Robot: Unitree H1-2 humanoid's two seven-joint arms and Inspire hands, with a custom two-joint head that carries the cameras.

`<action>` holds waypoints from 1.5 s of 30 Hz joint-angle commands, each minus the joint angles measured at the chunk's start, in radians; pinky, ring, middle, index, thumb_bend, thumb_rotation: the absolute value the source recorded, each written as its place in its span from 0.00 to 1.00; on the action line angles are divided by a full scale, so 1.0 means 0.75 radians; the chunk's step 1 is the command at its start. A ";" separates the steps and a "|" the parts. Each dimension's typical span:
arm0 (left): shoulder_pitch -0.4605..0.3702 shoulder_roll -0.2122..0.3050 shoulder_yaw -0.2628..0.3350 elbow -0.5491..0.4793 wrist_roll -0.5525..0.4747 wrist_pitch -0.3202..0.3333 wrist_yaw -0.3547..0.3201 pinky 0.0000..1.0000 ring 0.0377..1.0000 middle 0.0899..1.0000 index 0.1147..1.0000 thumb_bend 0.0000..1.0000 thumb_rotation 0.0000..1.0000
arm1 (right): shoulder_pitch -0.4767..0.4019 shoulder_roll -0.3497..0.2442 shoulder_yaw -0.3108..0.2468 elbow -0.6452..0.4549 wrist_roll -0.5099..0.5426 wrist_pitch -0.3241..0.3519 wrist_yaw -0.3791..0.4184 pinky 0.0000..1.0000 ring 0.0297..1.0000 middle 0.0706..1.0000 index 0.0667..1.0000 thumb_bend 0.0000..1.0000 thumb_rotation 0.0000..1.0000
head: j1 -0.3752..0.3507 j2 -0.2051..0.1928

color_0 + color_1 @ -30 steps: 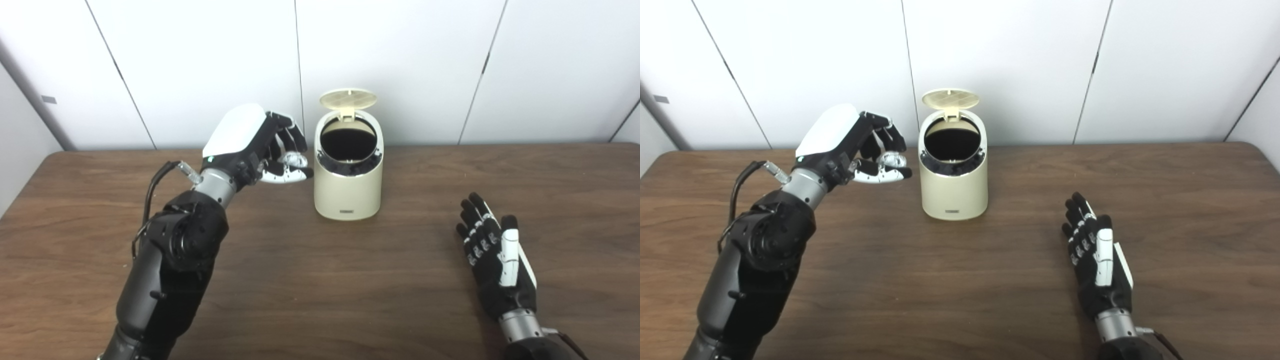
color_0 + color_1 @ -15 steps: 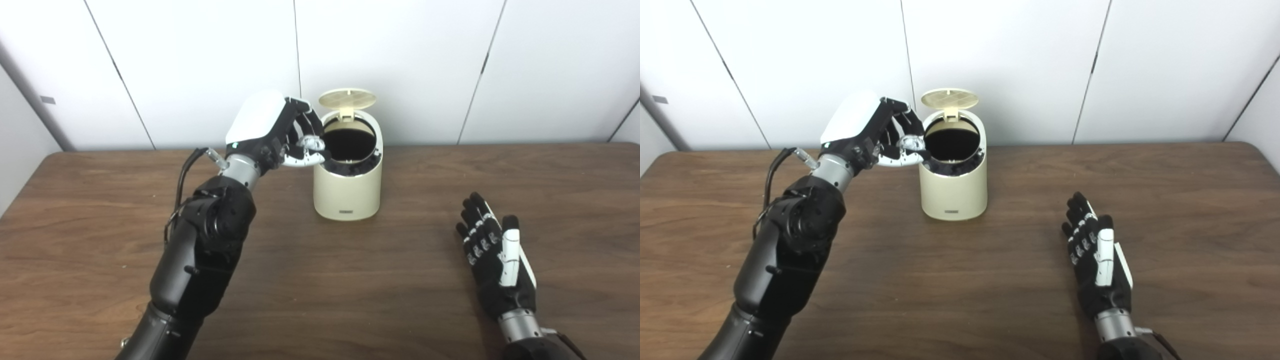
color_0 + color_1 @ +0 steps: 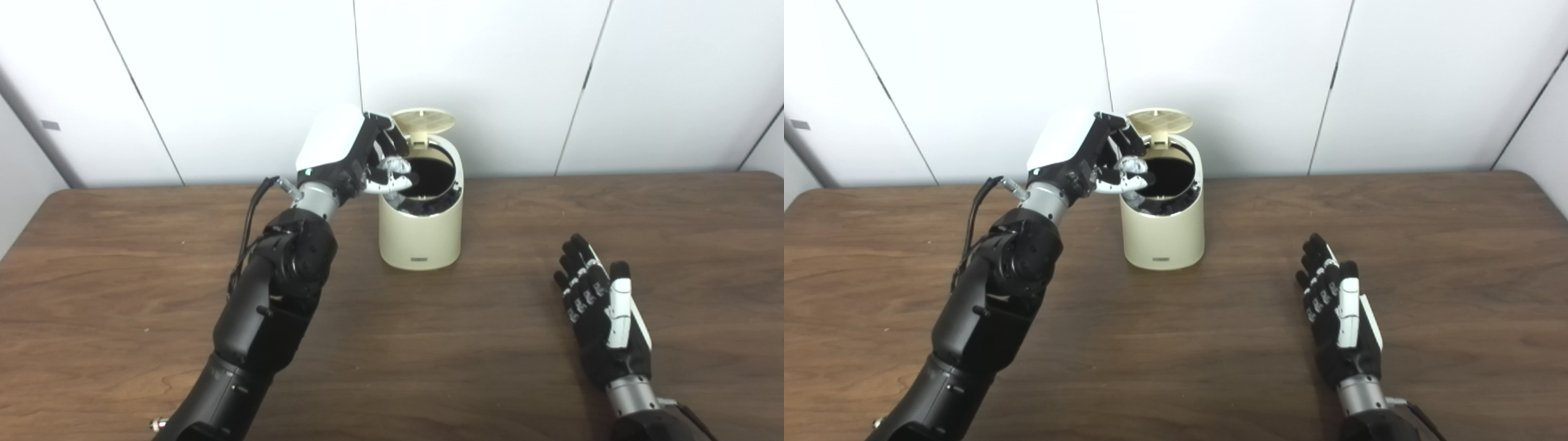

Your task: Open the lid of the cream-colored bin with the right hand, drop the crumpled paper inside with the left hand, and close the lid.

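Bin (image 3: 419, 236) stands near the table's (image 3: 122, 306) far edge, lid (image 3: 424, 120) raised. Interior dark; contents cannot be told. Paper (image 3: 395, 164) is pinched in the left hand (image 3: 352, 153) over the bin's left rim. Right hand (image 3: 603, 312) is held open above the table, fingers together, toward the near right corner.

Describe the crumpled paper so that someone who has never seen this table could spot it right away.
Start at the brown wooden table and find the cream-colored bin near its far edge, its lid tipped up. At the bin's left rim hangs the left hand, white-backed with black fingers. The crumpled paper is the small pale, wrinkled wad pinched in that hand over the dark opening.
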 commanded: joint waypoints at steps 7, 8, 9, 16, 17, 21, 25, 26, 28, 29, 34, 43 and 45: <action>-0.118 0.000 0.005 0.030 -0.026 -0.045 0.047 0.44 0.36 0.45 0.43 0.48 0.00 | 0.012 0.008 0.000 0.027 -0.005 -0.005 -0.008 1.00 1.00 0.97 0.96 0.55 1.00 | -0.002 0.002; -0.121 -0.002 0.007 0.038 -0.033 -0.048 0.050 0.43 0.36 0.45 0.43 0.48 0.00 | 0.011 0.008 -0.001 0.027 -0.005 -0.006 -0.008 1.00 1.00 0.97 0.95 0.55 1.00 | -0.002 0.002; -0.123 -0.006 0.010 0.041 -0.042 -0.049 0.053 0.42 0.36 0.45 0.43 0.48 0.00 | 0.011 0.008 -0.001 0.028 -0.005 -0.007 -0.007 1.00 1.00 0.97 0.95 0.55 1.00 | -0.002 0.003; -0.123 -0.025 -0.009 0.043 -0.028 -0.019 0.064 0.33 0.34 0.45 0.43 0.47 0.00 | 0.009 0.010 0.001 0.023 -0.004 -0.001 -0.007 1.00 1.00 0.98 0.96 0.56 1.00 | -0.008 0.010; -0.123 -0.026 -0.011 0.042 -0.026 -0.014 0.062 0.33 0.34 0.45 0.43 0.47 0.00 | 0.009 0.011 0.001 0.022 -0.002 0.000 -0.008 1.00 1.00 0.98 0.96 0.56 1.00 | -0.008 0.010; -0.117 -0.030 -0.023 0.034 -0.013 0.004 0.065 0.31 0.35 0.45 0.45 0.47 0.00 | 0.008 0.011 -0.002 0.016 0.000 0.001 -0.011 1.00 1.00 0.97 0.95 0.56 1.00 | -0.008 0.016; -0.115 -0.028 -0.035 0.023 -0.003 0.017 0.061 0.29 0.35 0.45 0.45 0.47 0.00 | 0.009 0.012 -0.003 0.008 -0.001 0.009 -0.016 1.00 1.00 0.96 0.95 0.55 1.00 | -0.010 0.022; -0.115 -0.026 -0.038 0.021 0.000 0.017 0.060 0.29 0.35 0.45 0.46 0.47 0.00 | 0.009 0.012 -0.004 0.007 0.001 0.009 -0.015 1.00 1.00 0.96 0.95 0.55 1.00 | -0.010 0.023; -0.115 -0.024 -0.042 0.016 0.004 0.020 0.057 0.28 0.35 0.45 0.45 0.47 0.00 | 0.008 0.012 -0.005 0.003 0.005 0.012 -0.014 1.00 1.00 0.95 0.95 0.55 1.00 | -0.011 0.026; -0.114 -0.025 -0.042 0.013 0.006 0.024 0.055 0.28 0.35 0.46 0.45 0.47 0.00 | 0.008 0.011 -0.005 0.002 0.007 0.014 -0.014 1.00 1.00 0.95 0.95 0.55 1.00 | -0.011 0.026; -0.111 -0.026 -0.045 0.003 0.019 0.037 0.051 0.28 0.35 0.46 0.45 0.47 0.00 | 0.005 0.011 -0.004 -0.002 0.004 0.014 -0.017 1.00 1.00 0.95 0.95 0.57 1.00 | -0.013 0.033; -0.107 -0.032 -0.054 0.019 0.028 0.025 0.077 0.31 0.35 0.45 0.45 0.47 0.00 | 0.005 0.011 -0.004 -0.004 0.007 0.014 -0.020 1.00 1.00 0.94 0.94 0.57 1.00 | -0.016 0.034; -0.109 -0.036 -0.058 0.025 0.031 0.020 0.085 0.33 0.35 0.44 0.45 0.47 0.00 | 0.004 0.010 -0.004 -0.004 0.011 0.014 -0.019 1.00 1.00 0.95 0.94 0.58 1.00 | -0.014 0.036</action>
